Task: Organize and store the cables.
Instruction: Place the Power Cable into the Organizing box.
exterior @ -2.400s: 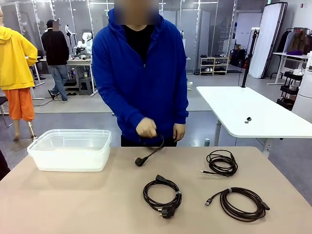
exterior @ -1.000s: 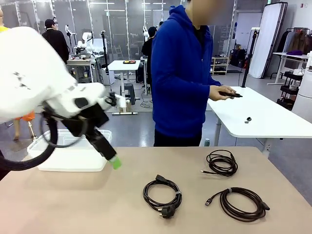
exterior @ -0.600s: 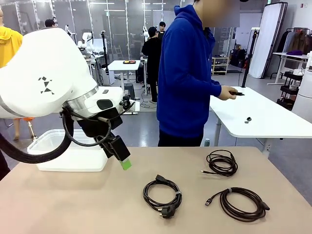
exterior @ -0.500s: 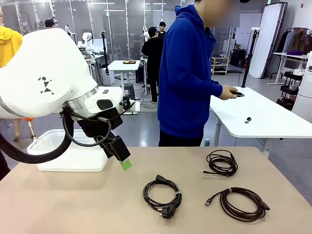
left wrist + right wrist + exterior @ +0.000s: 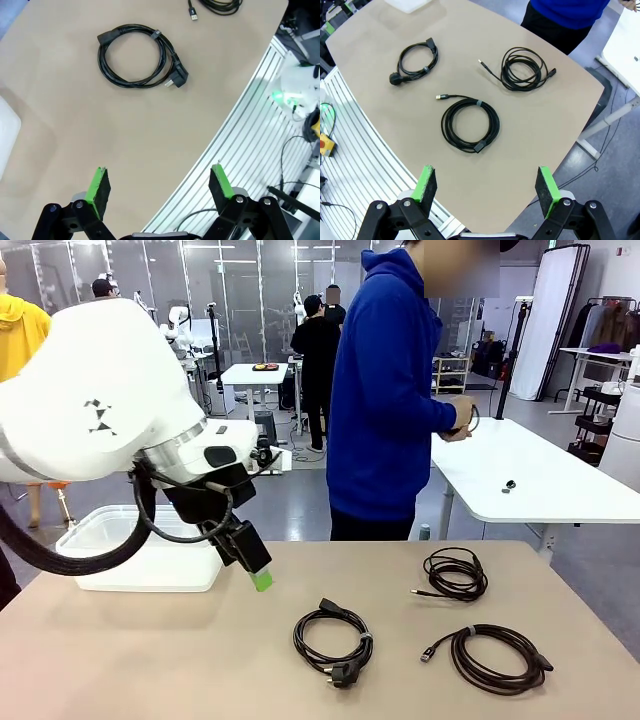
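Three coiled cables lie on the tan table: a black power cable (image 5: 332, 640) with a chunky plug at the front middle, a small black coil (image 5: 455, 573) at the right, and a dark-brown coil (image 5: 497, 657) at the front right. My left gripper (image 5: 260, 576) hangs open over the table just left of the power cable (image 5: 137, 55), its green pads (image 5: 98, 185) wide apart and holding nothing. High above the table's right side, my right gripper (image 5: 486, 184) is open over the brown coil (image 5: 469, 124), the small coil (image 5: 522, 67) and the power cable (image 5: 415, 60).
A clear plastic bin (image 5: 145, 545) stands at the table's back left, partly behind my left arm. The person in a blue hoodie (image 5: 385, 390) stands at the far side, turned to a white side table (image 5: 520, 475), with a dark cord (image 5: 466, 418) in both hands.
My left arm has swung in from the left and its gripper has moved right, closer to the power cable. The person has lifted the cord higher in both hands.
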